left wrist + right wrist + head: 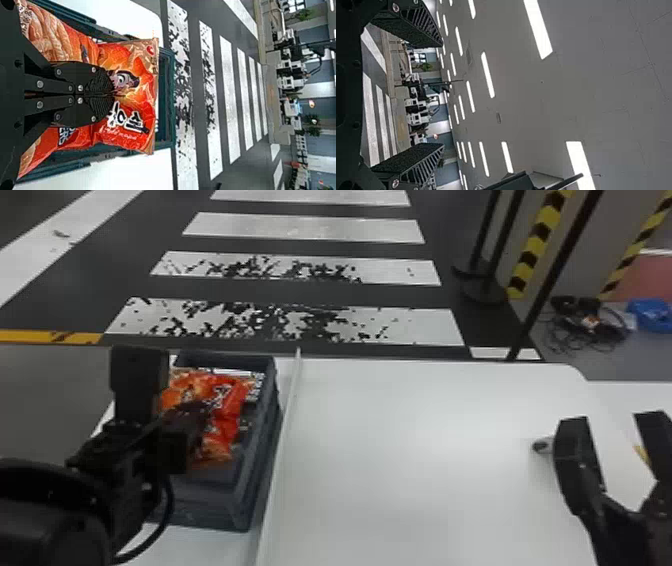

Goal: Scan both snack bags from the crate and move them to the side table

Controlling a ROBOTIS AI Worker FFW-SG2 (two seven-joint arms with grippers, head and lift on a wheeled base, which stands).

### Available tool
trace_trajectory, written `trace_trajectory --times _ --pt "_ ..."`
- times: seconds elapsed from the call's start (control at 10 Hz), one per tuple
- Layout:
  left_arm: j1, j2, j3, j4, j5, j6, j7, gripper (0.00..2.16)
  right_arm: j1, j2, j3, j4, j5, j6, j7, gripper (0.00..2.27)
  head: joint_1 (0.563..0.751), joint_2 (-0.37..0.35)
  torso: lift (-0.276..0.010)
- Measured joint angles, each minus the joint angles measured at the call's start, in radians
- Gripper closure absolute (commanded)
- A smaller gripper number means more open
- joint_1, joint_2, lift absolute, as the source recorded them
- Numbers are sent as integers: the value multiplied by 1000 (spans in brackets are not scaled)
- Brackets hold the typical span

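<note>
Pinching orange-red snack bag [227, 402] in left gripper [197, 410], left of frame, head view; fingers pressed together on wrapper. Bag within outline of grey crate [257, 460], resting or lifted: cannot tell. Right gripper [611, 420] at right edge of frame, fingers spread wide. White tabletop [425, 440] between grippers, lower centre.

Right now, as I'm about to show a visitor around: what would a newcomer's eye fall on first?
Likely the bright orange-red snack bag at the gray crate on the robot's left, with the left gripper closed on its printed front. Next, the worn white crossing stripes on the dark floor beyond the white table, and the open right gripper over the table's right side.
</note>
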Motion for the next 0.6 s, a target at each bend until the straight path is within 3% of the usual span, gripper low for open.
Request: trace_trajectory --times 0.3,0.5,0.6 --pt "36 -4 -55 -126 38 5 -16 1970 43 0 -16 -42 2 4 -1 103 695 -104 -95" --pt "26 -10 -138 -131 50 1 -51 1970 62 0 -46 -72 3 47 -5 103 695 -195 -95" --pt "7 -23 -193 -105 51 -7 -66 1970 70 1 -60 -89 6 66 -6 103 695 -247 -95"
